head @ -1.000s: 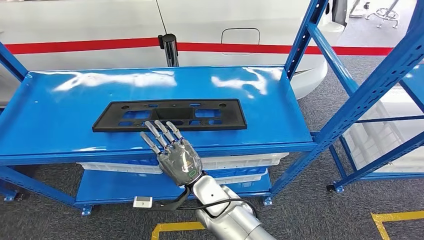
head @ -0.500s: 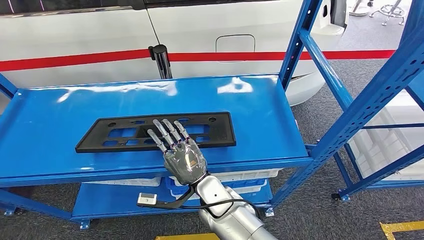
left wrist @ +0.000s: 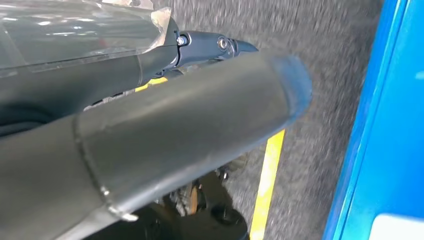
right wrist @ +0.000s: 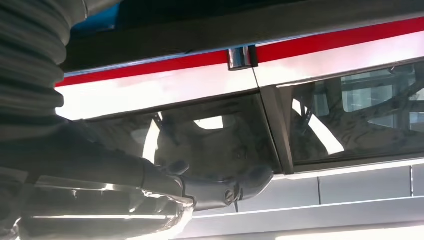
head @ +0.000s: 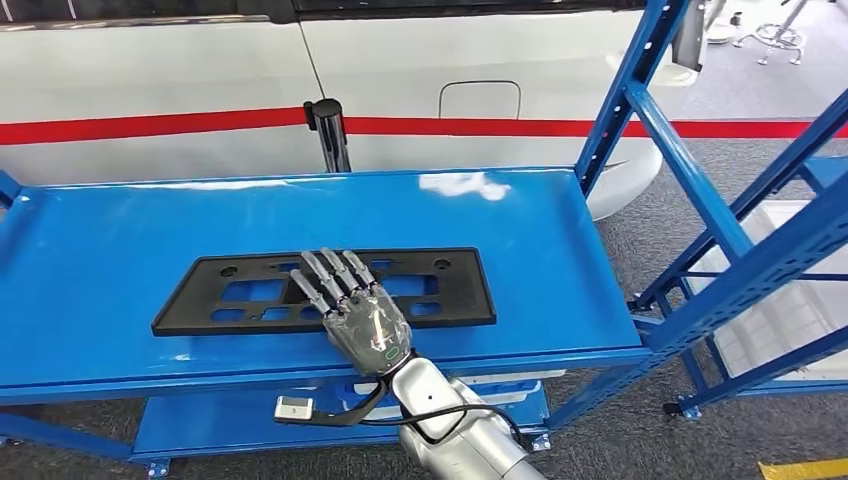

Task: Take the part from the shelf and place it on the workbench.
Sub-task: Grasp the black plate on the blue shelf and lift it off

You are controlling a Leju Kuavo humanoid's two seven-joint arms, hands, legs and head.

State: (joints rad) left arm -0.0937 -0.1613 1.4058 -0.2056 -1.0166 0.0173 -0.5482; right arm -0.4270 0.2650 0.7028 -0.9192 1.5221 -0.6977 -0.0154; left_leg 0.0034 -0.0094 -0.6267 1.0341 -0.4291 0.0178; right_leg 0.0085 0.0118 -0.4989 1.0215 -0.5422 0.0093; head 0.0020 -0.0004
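Black plastic, flat and full of cut-outs: the part (head: 325,290) I am after lies long-side across the top level of the blue shelf (head: 120,215), toward its near edge. It reads as a number-plate style bracket, though I cannot confirm that. Lying flat like this, it offers no raised handle, so I judge the near long edge to be the only sensible place to take it.

My right hand (head: 358,310) comes up from about 6 o'clock in the head view. Its palm faces down and its fingers (head: 330,275) are straight and slightly fanned, laid over the middle of the part's near half. Nothing is gripped; whether the fingertips actually touch the plastic I cannot tell from this angle. The hand is spread flat, I think, because the part is thin: it has to be pressed or slid toward the shelf lip before anything can get underneath.

The left hand (left wrist: 150,135) hangs low, seen up close in its wrist view over grey carpet and a yellow floor line (left wrist: 267,185), with the shelf's blue edge beside it. I cannot tell how its fingers lie.

Behind the shelf, at 12 o'clock, stands a white vehicle behind a red barrier belt. At 3 o'clock are the blue uprights (head: 640,75) of the rack, which I would keep the long part clear of when lifting it out.
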